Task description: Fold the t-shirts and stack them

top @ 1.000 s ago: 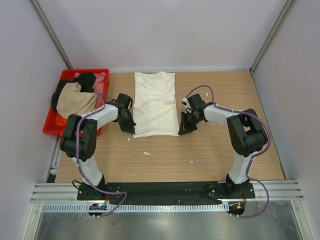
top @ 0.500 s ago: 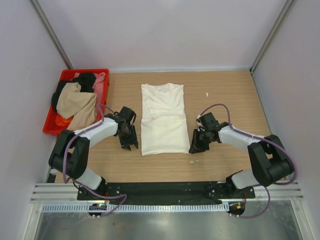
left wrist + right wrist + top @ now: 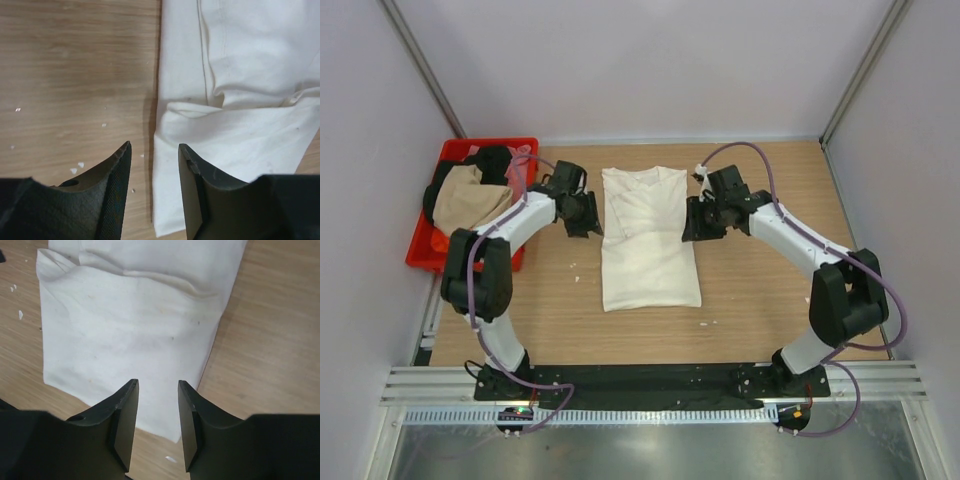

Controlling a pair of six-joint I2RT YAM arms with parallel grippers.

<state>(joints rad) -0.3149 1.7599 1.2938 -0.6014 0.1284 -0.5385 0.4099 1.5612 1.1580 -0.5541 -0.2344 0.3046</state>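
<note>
A cream t-shirt (image 3: 648, 235) lies folded into a long strip on the wooden table (image 3: 770, 300), collar end at the far side. My left gripper (image 3: 592, 214) hovers open at the strip's left edge, near its upper half. The right gripper (image 3: 690, 218) hovers open at the right edge, opposite. In the left wrist view the shirt (image 3: 240, 100) fills the right side and the open gripper (image 3: 154, 150) straddles its left edge. In the right wrist view the shirt (image 3: 135, 330) lies below the open gripper (image 3: 157, 386). Neither holds cloth. More t-shirts (image 3: 470, 195), tan, black and pink, are heaped in the crate.
A red plastic crate (image 3: 420, 255) stands at the table's far left, right behind the left arm. Small white specks (image 3: 707, 323) are scattered on the wood. Grey walls enclose the table on three sides.
Both grippers went from shut to open. The shirt was drawn toward the near edge and let go, and both arms then moved away toward the far side along its edges.
</note>
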